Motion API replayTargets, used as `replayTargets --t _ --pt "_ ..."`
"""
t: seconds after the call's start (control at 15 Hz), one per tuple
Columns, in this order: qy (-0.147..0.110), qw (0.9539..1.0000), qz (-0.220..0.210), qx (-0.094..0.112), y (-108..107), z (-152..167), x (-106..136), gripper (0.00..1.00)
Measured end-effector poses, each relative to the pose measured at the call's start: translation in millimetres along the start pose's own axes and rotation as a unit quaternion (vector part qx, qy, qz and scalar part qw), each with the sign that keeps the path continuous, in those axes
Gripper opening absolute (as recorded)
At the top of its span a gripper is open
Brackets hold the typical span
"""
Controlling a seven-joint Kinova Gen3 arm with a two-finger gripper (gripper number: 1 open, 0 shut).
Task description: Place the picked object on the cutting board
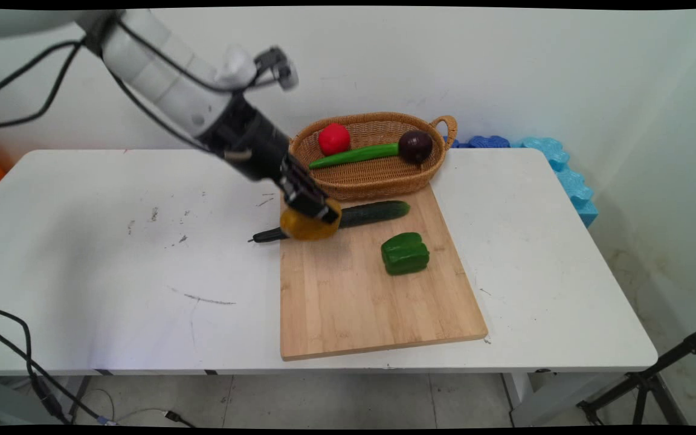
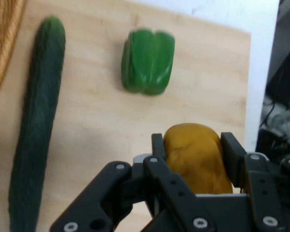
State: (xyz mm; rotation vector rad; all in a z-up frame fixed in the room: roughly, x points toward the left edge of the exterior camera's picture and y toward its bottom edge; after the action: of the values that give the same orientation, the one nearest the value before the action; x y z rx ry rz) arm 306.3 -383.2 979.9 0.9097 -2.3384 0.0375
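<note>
My gripper is shut on a yellow-orange pepper, held well above the left part of the wooden cutting board. A dark green cucumber lies along the board's far edge, right behind the held pepper. A green bell pepper rests on the board to the right of my gripper.
A wicker basket stands behind the board, holding a red tomato, a long green chili and a dark purple onion. Blue foam lies off the table's far right corner.
</note>
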Motion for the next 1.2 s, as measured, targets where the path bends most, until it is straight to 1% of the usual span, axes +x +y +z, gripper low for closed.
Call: replayTargets --t 0.27,0.4,0.67,0.87,1.2 --pt "-0.031 0.9995 0.001 0.008 -2 38 -20 0.00" --pt "-0.041 0.9991 0.002 0.015 -6 54 -26 0.00" --pt "-0.045 0.9984 0.008 0.034 -15 82 -32 0.00" --pt "-0.046 0.9979 0.011 0.045 -20 97 -34 0.00" --pt "-0.044 0.9974 0.010 0.056 -24 108 -40 0.00"
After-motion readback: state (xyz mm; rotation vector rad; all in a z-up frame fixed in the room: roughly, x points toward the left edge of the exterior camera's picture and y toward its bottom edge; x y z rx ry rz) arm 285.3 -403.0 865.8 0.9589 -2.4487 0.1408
